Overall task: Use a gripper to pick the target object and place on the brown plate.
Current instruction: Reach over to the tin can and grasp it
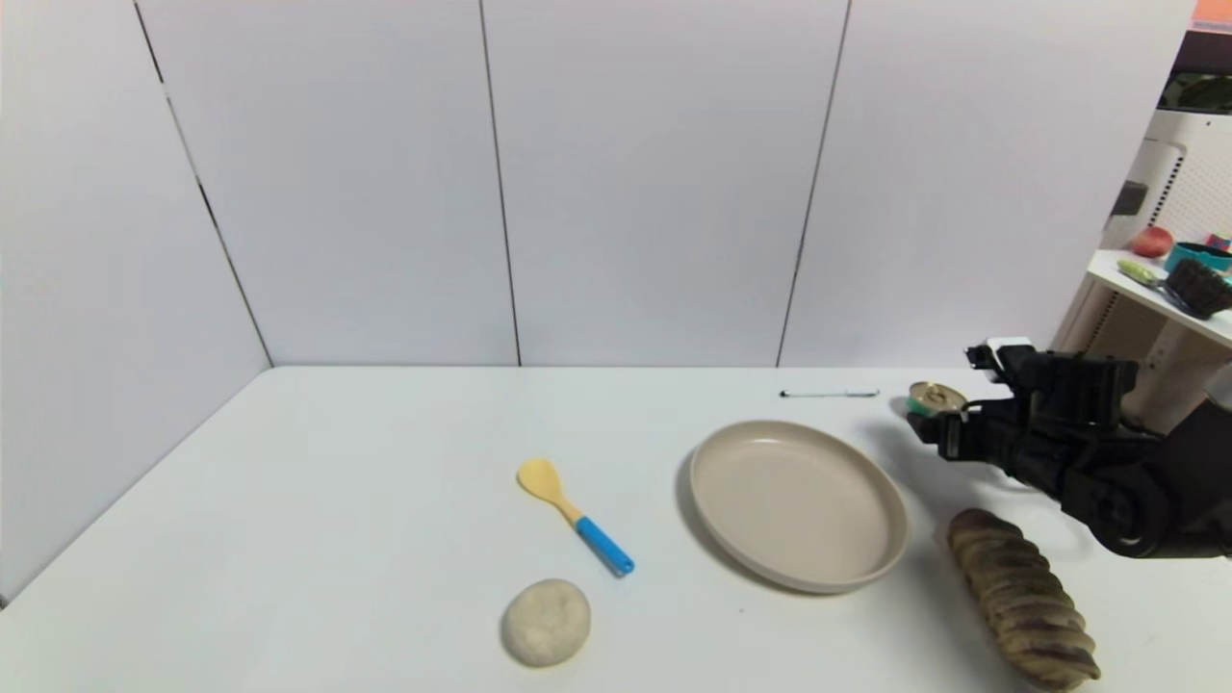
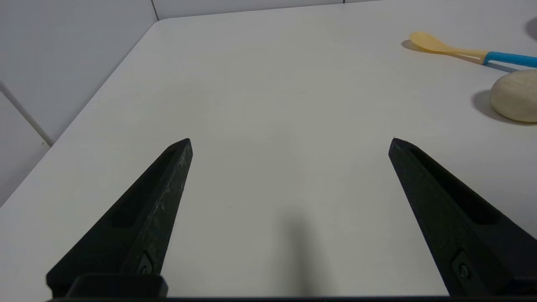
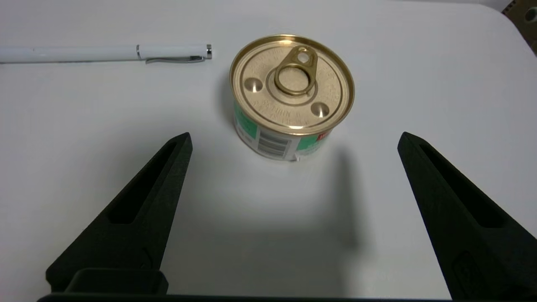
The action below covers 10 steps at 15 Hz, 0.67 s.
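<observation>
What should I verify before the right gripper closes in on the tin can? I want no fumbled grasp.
1. Right gripper open wider than the tin can: ok.
2. Can centred between the fingers: ok.
3. Fingers around the can: not ok, it sits ahead of the tips.
4. White pen apart from the can: ok.
5. Brown plate free to receive it: ok.
6. Left gripper open over the table, away from the work: ok.
</observation>
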Available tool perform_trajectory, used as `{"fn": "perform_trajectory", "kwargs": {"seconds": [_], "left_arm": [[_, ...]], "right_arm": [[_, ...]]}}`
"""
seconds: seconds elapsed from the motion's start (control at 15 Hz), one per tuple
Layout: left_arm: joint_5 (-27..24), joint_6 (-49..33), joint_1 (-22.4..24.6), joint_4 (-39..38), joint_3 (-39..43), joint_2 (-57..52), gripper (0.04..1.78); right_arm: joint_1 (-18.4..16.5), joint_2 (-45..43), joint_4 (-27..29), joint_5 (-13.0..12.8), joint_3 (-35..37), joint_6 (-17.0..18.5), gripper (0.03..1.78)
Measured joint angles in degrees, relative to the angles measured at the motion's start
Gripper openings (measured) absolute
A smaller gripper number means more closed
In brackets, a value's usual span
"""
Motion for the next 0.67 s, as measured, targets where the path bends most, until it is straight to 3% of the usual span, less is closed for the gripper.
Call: {"fn": "perform_trajectory", "kwargs": {"seconds": [0.2,0.67], "left_arm": [[0.0,0.0,0.0,0.0,0.0,0.0,1.69],[0.0,0.0,0.0,0.0,0.0,0.0,1.69]], "right_arm": [[0.1,1.9,-4.0,0.5,-0.1,-1.8,1.69],[0.1,3.8,-3.8,0.8,-1.0,-1.9,1.69]]}}
